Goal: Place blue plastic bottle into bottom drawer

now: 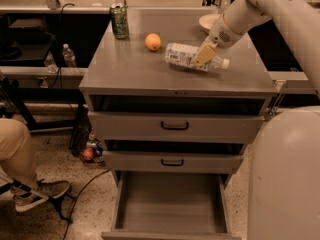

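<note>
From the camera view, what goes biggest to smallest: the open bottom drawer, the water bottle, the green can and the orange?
1. bottom drawer, by far
2. blue plastic bottle, with the hand on it
3. green can, though it sits farther back
4. orange

gripper (pixel 203 55) over blue plastic bottle (pixel 178 55), hiding its middle; bottom drawer (pixel 170 204) front cut off below

So the blue plastic bottle (pixel 177 55) is lying on its side on the tabletop (pixel 135 76), a bit right of centre, with its white cap pointing at the right edge. The gripper (pixel 204 55) is down right on its cap half. An orange (pixel 153 42) sits just left of it, and there's a green can (pixel 119 21) by the back-left corner. Down below, the bottom drawer (pixel 170 206) is pulled out.
</note>
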`<control>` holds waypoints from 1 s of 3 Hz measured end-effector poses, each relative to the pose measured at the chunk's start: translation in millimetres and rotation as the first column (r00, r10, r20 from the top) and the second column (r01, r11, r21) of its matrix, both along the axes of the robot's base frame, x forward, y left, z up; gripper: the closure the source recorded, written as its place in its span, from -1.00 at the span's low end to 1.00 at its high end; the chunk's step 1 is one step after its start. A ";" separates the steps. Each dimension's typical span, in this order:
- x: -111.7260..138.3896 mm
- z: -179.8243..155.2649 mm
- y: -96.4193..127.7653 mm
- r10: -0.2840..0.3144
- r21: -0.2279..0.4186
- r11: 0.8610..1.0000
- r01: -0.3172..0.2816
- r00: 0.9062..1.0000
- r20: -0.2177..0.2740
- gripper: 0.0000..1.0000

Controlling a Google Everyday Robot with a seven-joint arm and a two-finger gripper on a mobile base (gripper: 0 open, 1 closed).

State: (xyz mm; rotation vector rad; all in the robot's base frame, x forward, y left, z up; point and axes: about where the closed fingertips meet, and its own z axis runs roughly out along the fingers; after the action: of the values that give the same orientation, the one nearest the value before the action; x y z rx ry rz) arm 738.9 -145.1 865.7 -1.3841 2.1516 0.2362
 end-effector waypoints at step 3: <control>-79.5 45.7 -12.1 0.137 -0.066 0.989 -0.134 0.989 0.046 1.00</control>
State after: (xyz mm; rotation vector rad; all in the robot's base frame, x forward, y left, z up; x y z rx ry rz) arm 659.4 -157.2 911.4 -1.5578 2.0417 0.1852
